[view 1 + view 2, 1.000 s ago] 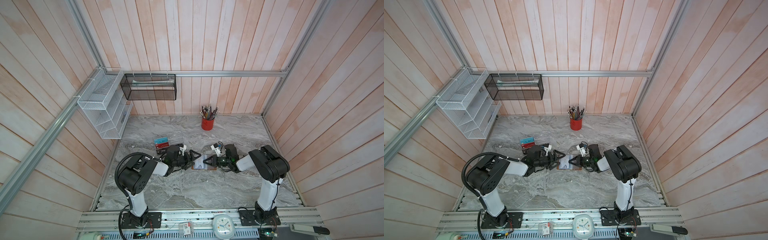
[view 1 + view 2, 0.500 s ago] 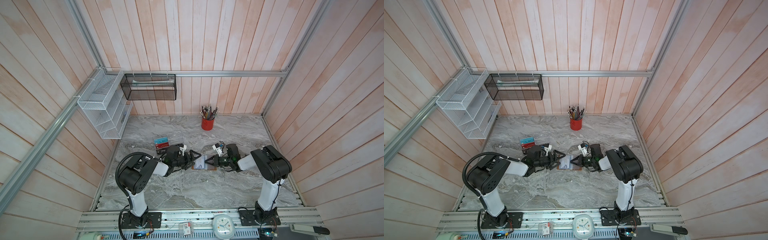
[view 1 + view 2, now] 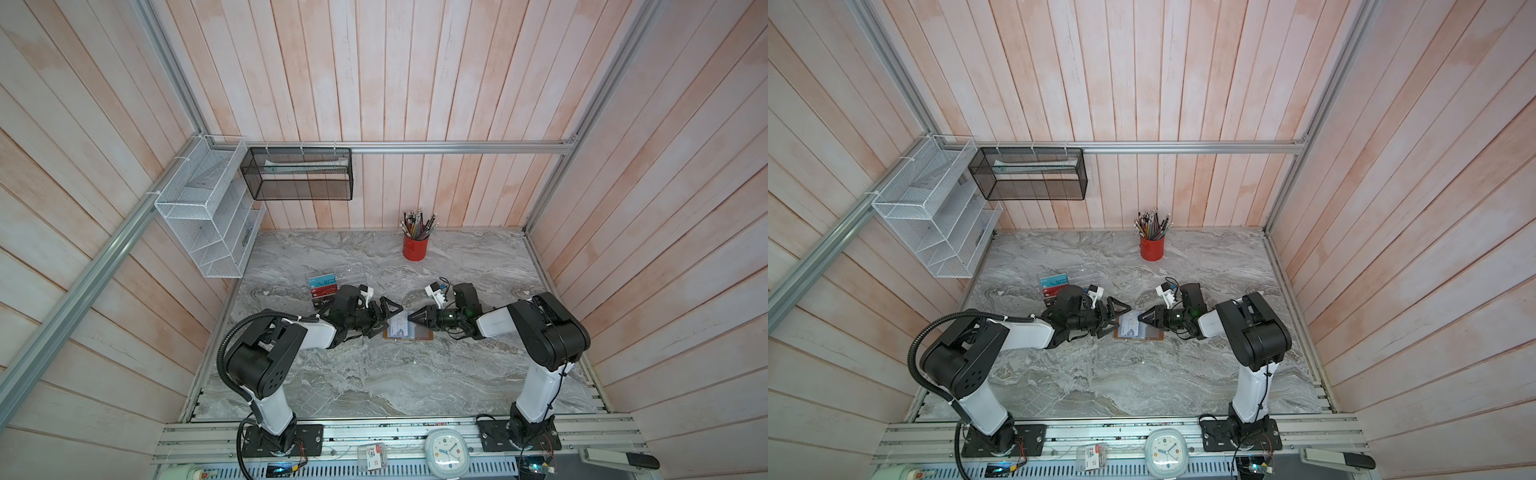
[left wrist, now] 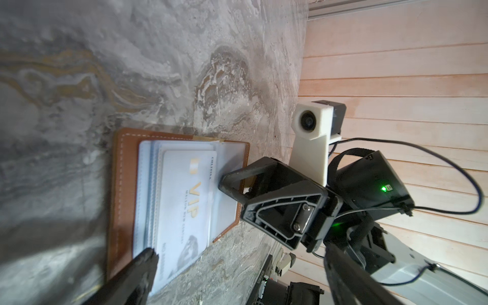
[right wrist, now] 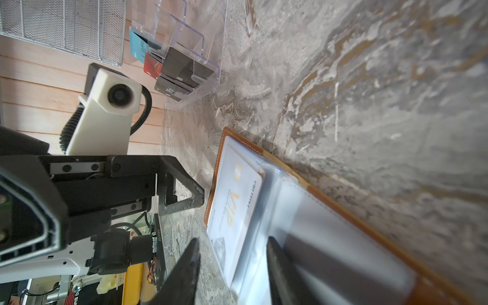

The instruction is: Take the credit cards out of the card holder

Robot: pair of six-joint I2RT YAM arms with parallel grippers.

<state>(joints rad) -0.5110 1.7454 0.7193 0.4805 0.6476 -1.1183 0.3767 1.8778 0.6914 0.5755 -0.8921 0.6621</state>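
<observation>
Card holder (image 3: 408,331): lies open on the surface (image 3: 374,374), between both claws. Whitish-silver credit card (image 4: 184,200): in a floppy clear sleeve (image 4: 228,158). We judge it light, stiff and slick, best pinched by its short edge. Left claw (image 3: 390,319): spread wide, empty. Right claw (image 3: 413,321): jaws parted, clamping nothing.

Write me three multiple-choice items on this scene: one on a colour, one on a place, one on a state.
1. The pencil cup is: A. blue B. green C. red
2. The card holder lies: A. beside the pencil cup B. on the table between the left tool and the right tool C. at the table's front edge
3. The left tool is: A. wide open B. shut on a card C. shut on the card holder

Answers: C, its body shows red in both top views; B, the tools flank it mid-table; A, its jaws stand far apart in the left wrist view, gripping nothing.
</observation>
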